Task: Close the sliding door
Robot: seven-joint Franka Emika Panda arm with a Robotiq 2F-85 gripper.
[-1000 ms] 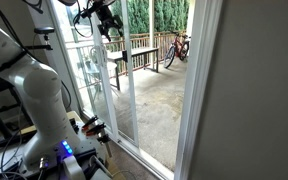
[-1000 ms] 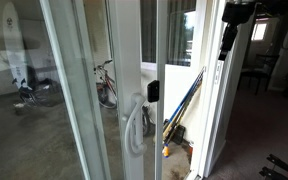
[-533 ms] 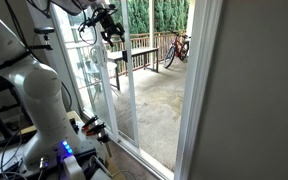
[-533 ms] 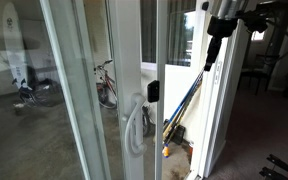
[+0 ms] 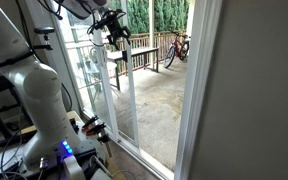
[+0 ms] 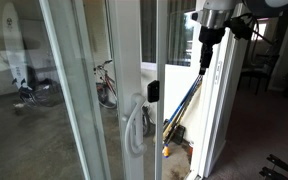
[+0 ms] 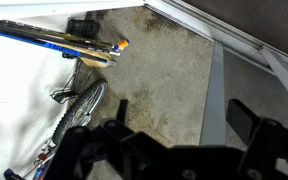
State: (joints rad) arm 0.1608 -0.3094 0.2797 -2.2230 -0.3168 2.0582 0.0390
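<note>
One white robot arm (image 5: 29, 85) reaches up to one dark gripper (image 5: 112, 32), seen high in the frame in both exterior views. In the wrist view the gripper (image 7: 184, 128) is a dark blur along the bottom edge. Its two fingers (image 7: 246, 118) stand well apart with only bare concrete (image 7: 164, 70) and the door's pale edge showing between them, so it is spread wide and holds nothing.

There is one sliding door (image 5: 132, 100), a tall clear glass panel with a slim white edge. It stands partly open, and a wide gap lies between its edge and the white frame (image 5: 189, 90) on the far side of the opening. The gripper hangs near the door's edge. Whether it touches the door cannot be told.

In an exterior view the gripper (image 6: 202, 58) points down beside a white upright. One white handle (image 6: 134, 125) and one small black latch (image 6: 154, 91) sit lower on the white uprights.

One bicycle (image 5: 177, 48) leans at a railing outside. It is seen through glass in an exterior view (image 6: 104, 85), and only one wheel (image 7: 79, 105) is clear in the wrist view. One bundle of blue and yellow poles (image 6: 184, 105) leans near the door; their number is hard to make out. One table (image 5: 134, 55) stands on the patio, partly hidden by the door's edge.
</note>
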